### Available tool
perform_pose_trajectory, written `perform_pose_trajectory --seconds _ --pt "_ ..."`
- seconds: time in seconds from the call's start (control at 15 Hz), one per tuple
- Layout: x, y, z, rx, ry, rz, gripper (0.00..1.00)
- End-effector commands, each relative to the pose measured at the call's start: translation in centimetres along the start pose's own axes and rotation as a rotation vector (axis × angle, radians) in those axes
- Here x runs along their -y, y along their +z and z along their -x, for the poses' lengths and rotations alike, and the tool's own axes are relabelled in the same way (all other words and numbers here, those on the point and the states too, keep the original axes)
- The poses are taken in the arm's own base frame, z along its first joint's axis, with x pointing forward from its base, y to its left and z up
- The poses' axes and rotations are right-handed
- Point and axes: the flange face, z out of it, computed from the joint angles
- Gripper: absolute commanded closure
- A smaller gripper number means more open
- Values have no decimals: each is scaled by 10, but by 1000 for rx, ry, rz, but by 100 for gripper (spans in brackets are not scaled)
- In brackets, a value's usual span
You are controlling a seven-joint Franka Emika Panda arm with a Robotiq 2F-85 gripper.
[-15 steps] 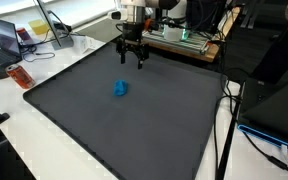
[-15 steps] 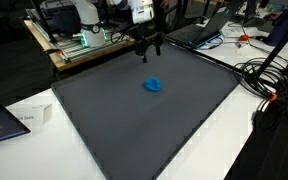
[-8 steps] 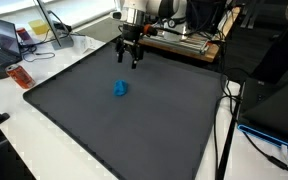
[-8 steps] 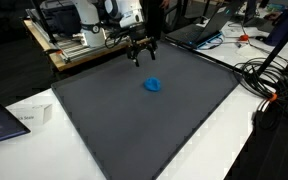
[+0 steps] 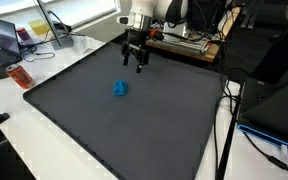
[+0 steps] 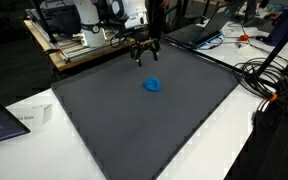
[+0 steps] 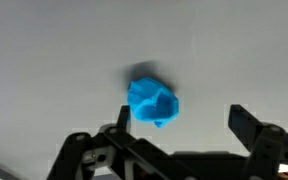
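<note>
A small crumpled blue object (image 5: 120, 88) lies on the dark grey mat (image 5: 134, 120); it shows in both exterior views (image 6: 153, 85) and in the wrist view (image 7: 152, 101). My gripper (image 5: 134, 62) hangs above the mat's far part, beyond the blue object and apart from it; it also shows in an exterior view (image 6: 145, 57). Its fingers are spread and empty. In the wrist view the gripper (image 7: 179, 125) has the two dark fingers wide apart at the bottom of the frame, with the blue object just above the left finger.
A rack of equipment (image 5: 184, 38) stands behind the mat. A laptop (image 5: 6, 38) and an orange item (image 5: 20, 76) sit on the white table beside it. Cables (image 6: 269, 80) run along the mat's edge, and a small white box (image 6: 29, 117) lies near a corner.
My gripper has shifted slightly over the far part of the mat, staying open. The blue object has not moved.
</note>
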Motion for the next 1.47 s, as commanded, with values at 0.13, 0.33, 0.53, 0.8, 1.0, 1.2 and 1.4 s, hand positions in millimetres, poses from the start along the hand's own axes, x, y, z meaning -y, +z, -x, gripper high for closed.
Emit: perform_pose_trajectory --seconds 0.13,0.33,0.53,0.8,1.0,1.2,1.4 --pt "32 5 -6 20 40 48 0" --pt "56 3 -15 26 50 78 0" --pt "81 -1 -28 55 69 133 0" --pt "112 -13 -45 136 74 234 0" --pt "130 -22 -61 193 23 303 0" --pt "141 -28 -79 241 -55 360 0" --pt "154 -30 -95 282 -170 360 0"
